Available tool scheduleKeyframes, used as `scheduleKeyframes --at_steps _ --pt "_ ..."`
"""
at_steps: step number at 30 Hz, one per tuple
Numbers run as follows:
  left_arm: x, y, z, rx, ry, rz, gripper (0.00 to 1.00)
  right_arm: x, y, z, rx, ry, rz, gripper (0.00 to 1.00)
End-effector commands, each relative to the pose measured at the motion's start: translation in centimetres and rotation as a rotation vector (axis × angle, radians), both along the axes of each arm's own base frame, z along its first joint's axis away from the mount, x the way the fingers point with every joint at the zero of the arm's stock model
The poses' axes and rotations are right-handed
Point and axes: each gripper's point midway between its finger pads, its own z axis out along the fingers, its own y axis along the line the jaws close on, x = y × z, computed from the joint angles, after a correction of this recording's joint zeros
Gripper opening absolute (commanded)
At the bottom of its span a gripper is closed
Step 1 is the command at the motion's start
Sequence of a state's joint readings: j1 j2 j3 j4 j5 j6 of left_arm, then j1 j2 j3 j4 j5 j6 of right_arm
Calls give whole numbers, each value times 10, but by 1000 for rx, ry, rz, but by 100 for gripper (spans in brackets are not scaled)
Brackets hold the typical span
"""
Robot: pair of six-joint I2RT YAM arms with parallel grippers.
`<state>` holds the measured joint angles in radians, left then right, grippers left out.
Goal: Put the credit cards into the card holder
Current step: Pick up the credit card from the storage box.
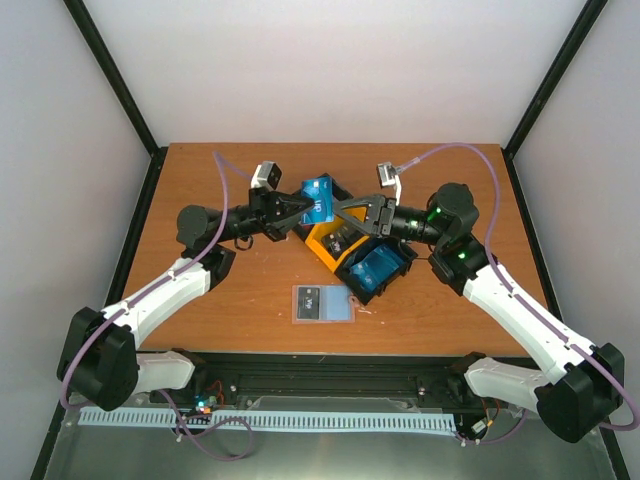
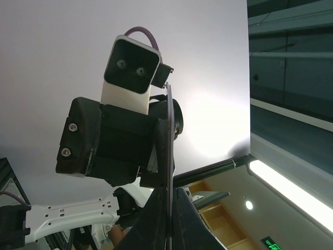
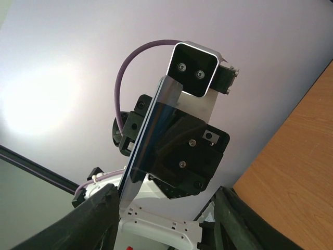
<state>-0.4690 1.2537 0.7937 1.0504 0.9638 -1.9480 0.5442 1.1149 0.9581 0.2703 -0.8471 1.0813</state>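
Note:
My left gripper [image 1: 301,208] hangs above the table's middle, shut on a bright blue credit card [image 1: 318,200]. In the left wrist view the card [image 2: 169,130] stands edge-on, pinched between the two fingers of that gripper [image 2: 170,197]. My right gripper [image 1: 344,220] faces it from the right with its jaws about half open. In the right wrist view the card [image 3: 148,135] rises in front of the open right gripper [image 3: 165,200], close to the left finger [image 3: 91,219], with daylight around it. The card holder [image 1: 322,303] lies open and flat near the table's front, a dark card in it.
Under both grippers a yellow bin [image 1: 322,243] and a black bin [image 1: 400,262] stand side by side, the black one holding blue cards [image 1: 375,268]. Bare wooden table [image 1: 220,300] lies to the left, right and back. Black frame posts and white walls close in the table.

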Motion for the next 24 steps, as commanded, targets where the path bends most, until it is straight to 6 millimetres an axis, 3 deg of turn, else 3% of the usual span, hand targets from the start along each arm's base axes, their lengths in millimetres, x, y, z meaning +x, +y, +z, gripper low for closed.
scheduleKeyframes --at_steps 1,7,17,24 --pt "-11 6 29 -78 -81 2 0 -2 1 -1 8 -4 6 51" --pt "-10 4 26 -76 -83 -11 1 2 5 -5 -28 11 5 49" --pt "-7 1 23 -48 -134 9 1 18 6 -42 -210 106 -61 34" --pt "-2 -7 14 47 -193 18 1 21 17 -44 -213 151 -2 33"
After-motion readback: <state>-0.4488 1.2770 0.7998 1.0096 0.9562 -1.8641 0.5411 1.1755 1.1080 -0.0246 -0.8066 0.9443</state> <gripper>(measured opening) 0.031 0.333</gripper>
